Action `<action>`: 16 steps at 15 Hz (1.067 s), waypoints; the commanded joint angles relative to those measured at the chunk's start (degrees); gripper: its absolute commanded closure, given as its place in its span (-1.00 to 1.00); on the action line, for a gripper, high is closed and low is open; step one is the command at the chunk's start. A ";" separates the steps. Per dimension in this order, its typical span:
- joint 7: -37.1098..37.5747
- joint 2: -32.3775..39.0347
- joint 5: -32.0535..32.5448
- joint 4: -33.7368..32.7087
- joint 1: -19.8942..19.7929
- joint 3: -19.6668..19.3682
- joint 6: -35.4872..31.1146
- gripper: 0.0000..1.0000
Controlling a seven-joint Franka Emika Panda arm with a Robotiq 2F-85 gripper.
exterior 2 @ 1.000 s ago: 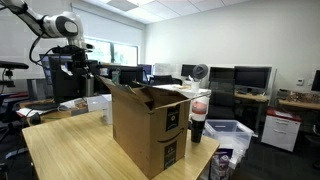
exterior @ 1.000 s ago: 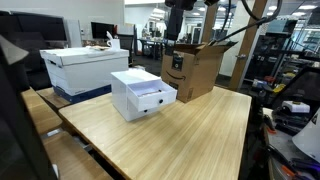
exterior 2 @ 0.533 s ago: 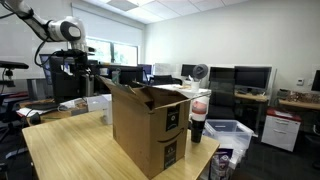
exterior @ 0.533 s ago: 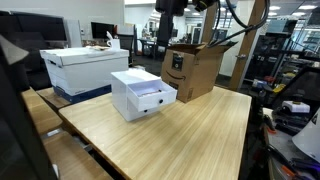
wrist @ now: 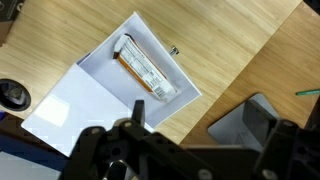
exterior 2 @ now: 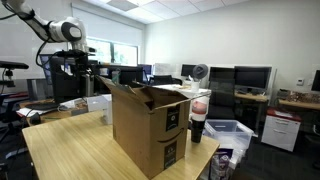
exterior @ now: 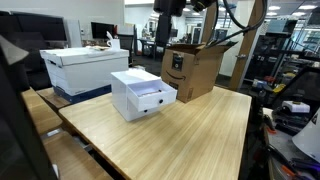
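Note:
My gripper [wrist: 200,118] is open and empty, its two fingers spread wide. It hangs high above the wooden table [exterior: 170,135], over a small white box [wrist: 70,115]. The box's drawer [wrist: 165,50] is pulled open and holds a long wrapped packet [wrist: 145,68]. A tiny dark knob sticks out from the drawer's front. In both exterior views the gripper [exterior: 163,42] [exterior 2: 68,66] is well above the white box [exterior: 140,95], next to a brown cardboard box [exterior: 190,70] [exterior 2: 150,125] with open flaps.
A large white storage box [exterior: 85,65] stands on a side table. A black cup [exterior 2: 197,125] and a clear plastic bin [exterior 2: 228,132] sit beyond the cardboard box. A black round object [wrist: 12,93] lies by the white box. Desks with monitors fill the background.
The arm and gripper have moved only slightly over the last second.

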State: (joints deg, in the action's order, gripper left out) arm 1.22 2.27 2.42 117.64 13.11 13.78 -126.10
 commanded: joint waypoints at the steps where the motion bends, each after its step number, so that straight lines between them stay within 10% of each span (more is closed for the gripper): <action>1: 0.02 0.03 0.00 -0.12 0.19 -0.17 0.12 -1.00; 16: -0.54 4.64 0.79 -2.74 0.20 -0.45 -1.25 -1.00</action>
State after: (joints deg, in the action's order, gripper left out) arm 1.23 5.51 2.43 116.02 13.11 13.71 -126.47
